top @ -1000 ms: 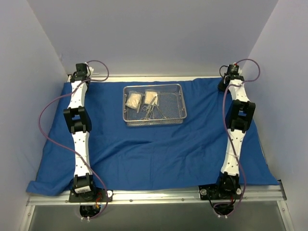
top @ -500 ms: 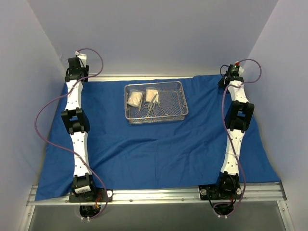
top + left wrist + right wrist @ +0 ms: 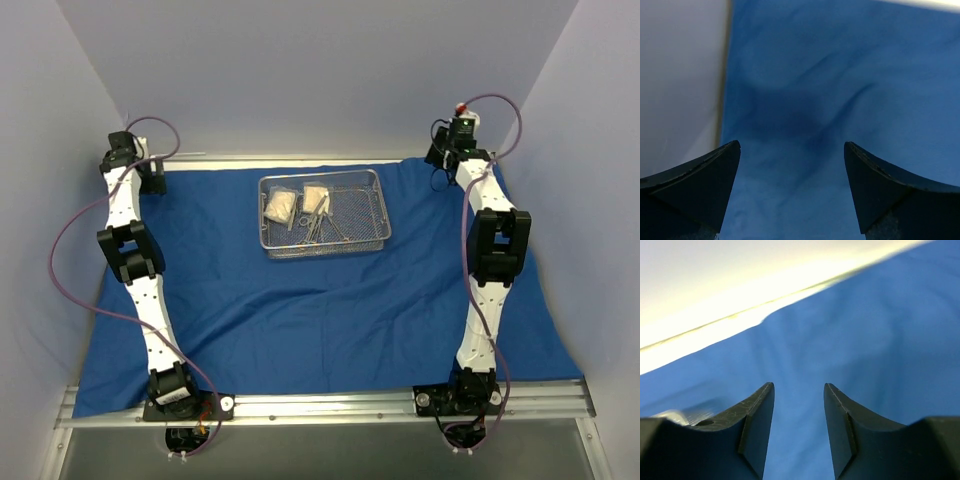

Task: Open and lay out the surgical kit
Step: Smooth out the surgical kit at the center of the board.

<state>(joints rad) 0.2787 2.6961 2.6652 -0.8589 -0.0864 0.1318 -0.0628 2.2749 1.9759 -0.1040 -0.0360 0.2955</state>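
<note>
The large blue cloth wrap (image 3: 330, 310) lies spread flat over the table; the rectangular wire-mesh steel tray (image 3: 362, 215) sits on it toward twelve o'clock, holding two white gauze packets (image 3: 279, 207) and small silver scissor-handled clamps (image 3: 318, 228); so the opening looks done, while laying the contents out of the tray looks not yet begun. The left gripper (image 3: 792, 145) hovers over the ten o'clock corner, jaws wide apart, empty; the right gripper (image 3: 799, 385), at the two o'clock corner, stands parted on nothing.
</note>
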